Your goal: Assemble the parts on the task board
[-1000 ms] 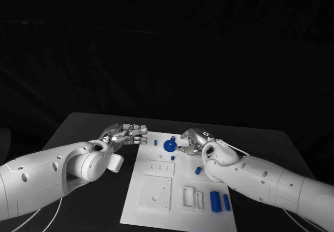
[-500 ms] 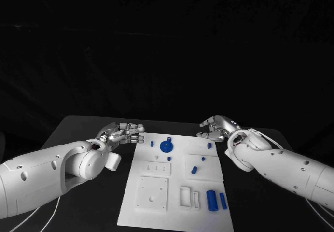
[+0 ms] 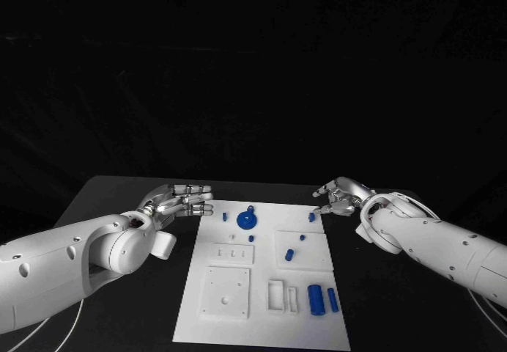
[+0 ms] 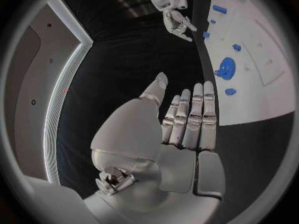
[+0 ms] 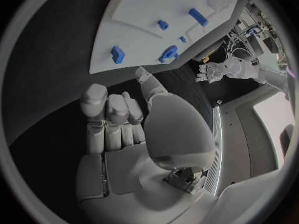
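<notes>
Task board [image 3: 264,293] between left hand [image 3: 182,199], right hand [image 3: 340,199]

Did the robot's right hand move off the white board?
Yes. The right hand was over the task board near the round blue part a second ago; now it sits beyond the board's far right corner, holding nothing.

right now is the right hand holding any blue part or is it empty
Empty. The right hand hovers by the white task board's far right corner, fingers curled with nothing between them.
</notes>
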